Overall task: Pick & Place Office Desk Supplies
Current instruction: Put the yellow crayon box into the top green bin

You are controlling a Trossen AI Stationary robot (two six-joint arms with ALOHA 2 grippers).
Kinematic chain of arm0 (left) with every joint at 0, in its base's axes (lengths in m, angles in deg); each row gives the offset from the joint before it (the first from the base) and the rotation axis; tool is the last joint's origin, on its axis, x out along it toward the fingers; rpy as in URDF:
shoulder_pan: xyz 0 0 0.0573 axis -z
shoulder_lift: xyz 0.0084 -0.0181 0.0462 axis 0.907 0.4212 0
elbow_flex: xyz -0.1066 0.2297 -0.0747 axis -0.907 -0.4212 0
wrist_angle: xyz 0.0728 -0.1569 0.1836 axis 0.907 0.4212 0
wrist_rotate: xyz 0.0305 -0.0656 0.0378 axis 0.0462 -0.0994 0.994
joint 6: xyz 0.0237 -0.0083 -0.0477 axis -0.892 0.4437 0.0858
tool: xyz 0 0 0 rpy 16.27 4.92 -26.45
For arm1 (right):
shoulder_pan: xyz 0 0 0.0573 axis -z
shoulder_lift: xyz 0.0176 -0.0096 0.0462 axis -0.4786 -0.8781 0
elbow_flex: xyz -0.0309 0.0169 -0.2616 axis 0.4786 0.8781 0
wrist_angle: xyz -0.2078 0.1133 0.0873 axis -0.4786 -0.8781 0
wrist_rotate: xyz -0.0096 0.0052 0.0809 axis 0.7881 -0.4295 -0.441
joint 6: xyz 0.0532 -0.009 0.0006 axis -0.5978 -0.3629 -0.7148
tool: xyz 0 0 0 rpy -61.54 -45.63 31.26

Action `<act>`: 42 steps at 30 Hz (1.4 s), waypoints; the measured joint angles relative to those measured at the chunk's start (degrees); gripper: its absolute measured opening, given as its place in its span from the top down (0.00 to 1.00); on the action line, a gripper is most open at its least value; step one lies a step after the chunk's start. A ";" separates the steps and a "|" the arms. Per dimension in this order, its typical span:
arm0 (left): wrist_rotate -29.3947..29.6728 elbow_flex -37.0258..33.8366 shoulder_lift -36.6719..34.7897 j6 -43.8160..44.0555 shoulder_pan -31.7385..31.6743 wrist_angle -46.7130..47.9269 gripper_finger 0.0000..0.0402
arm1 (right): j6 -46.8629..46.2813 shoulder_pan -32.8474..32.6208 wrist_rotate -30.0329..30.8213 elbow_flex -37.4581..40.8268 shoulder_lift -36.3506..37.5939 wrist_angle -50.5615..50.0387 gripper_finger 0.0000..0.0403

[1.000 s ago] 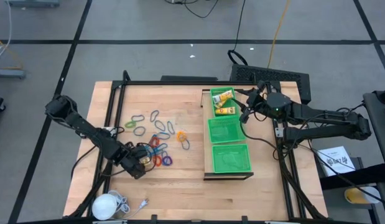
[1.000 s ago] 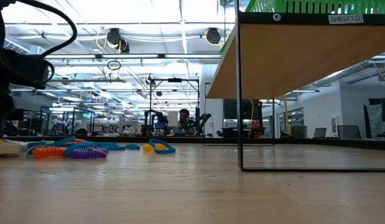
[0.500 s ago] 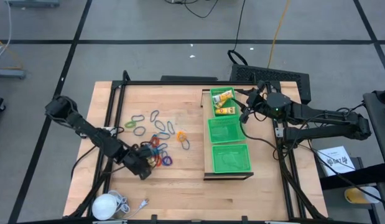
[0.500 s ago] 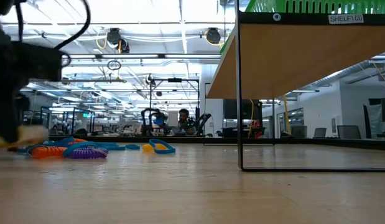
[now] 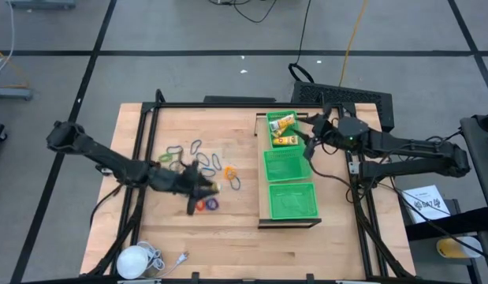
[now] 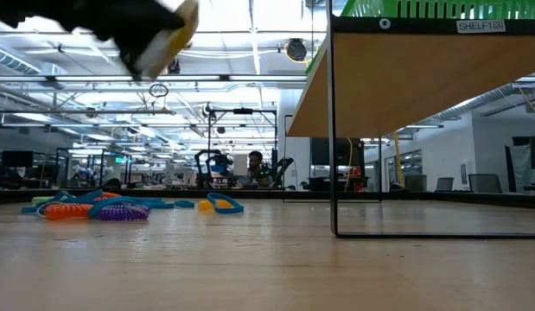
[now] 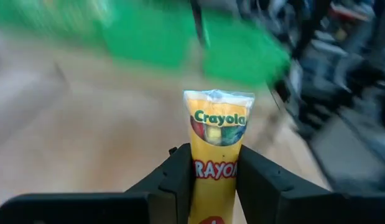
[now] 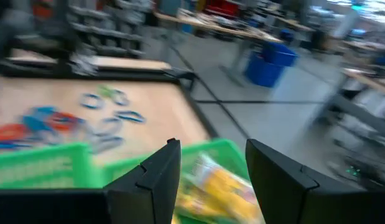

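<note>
Above wooden table [image 5: 236, 213], left gripper [image 7: 214, 167] jaws clamp "Crayola" packet [image 7: 216, 143]; right's gape.

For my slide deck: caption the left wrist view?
Left gripper fingers clamp a yellow Crayola crayon packet.

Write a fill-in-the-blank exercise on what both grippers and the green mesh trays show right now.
1. The left gripper is shut on a yellow ____ packet.
2. The right gripper hangs with open fingers over the green mesh tray that holds ____ packets.
3. The coloured rings lie on the ____ tabletop.

Missing words: Crayola crayon; yellow; wooden
</note>
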 joint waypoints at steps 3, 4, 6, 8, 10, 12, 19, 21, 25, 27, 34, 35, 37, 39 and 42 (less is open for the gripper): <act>3.66 0.02 -0.32 -9.46 -4.23 -8.29 0.72 | -1.53 -0.02 -5.00 0.00 -1.95 2.90 0.58; 3.34 0.02 -0.19 -11.86 -5.78 -10.63 0.72 | -2.01 -0.02 -5.77 0.00 -2.83 3.83 0.58; 0.46 0.88 0.68 -14.43 -9.01 -12.70 0.72 | -2.55 -0.02 -7.14 0.00 -4.89 5.51 0.58; -2.15 2.63 1.45 -15.39 -11.62 -11.33 0.72 | -2.56 -0.02 -7.95 0.00 -7.27 8.06 0.58; -3.82 5.69 3.01 -16.57 -13.84 -10.53 0.72 | -2.56 0.00 -9.97 0.00 -9.86 11.49 0.57; -4.16 8.71 4.52 -19.01 -15.28 -9.75 0.72 | -2.58 -0.23 -12.17 0.00 -12.59 15.73 0.57; -9.60 17.53 9.90 -25.70 -17.93 -9.92 0.72 | 0.02 -2.47 -17.88 0.00 -20.76 31.64 0.44; -10.94 18.94 11.49 -25.67 -18.42 -9.77 0.72 | 1.36 -3.33 -17.88 -0.02 -22.45 35.33 0.39; -11.49 21.01 14.30 -26.19 -18.84 -7.67 0.72 | 1.84 -4.26 -17.97 -0.87 -23.45 37.03 0.32; -10.12 21.65 15.42 -28.03 -18.96 -6.40 0.72 | -0.78 -4.37 -17.79 -2.26 -23.45 35.83 0.31; 7.32 22.03 19.28 -44.66 -18.83 -5.17 0.72 | -12.29 -3.87 -17.60 -7.79 -23.46 26.71 0.33; 10.14 22.03 20.04 -47.51 -18.83 -5.40 0.72 | -13.18 -3.87 -17.51 -7.89 -23.46 26.77 0.33; 14.59 22.03 21.28 -53.27 -18.85 -5.31 0.72 | -14.37 -3.87 -17.48 -7.91 -23.48 26.94 0.34; 16.97 22.03 22.71 -58.85 -18.60 -5.86 0.72 | -15.16 -3.88 -16.23 -7.91 -24.05 27.56 0.35; 17.83 22.03 24.55 -65.43 -17.53 -6.89 0.72 | -15.24 -3.86 -12.72 -7.93 -25.19 27.00 0.35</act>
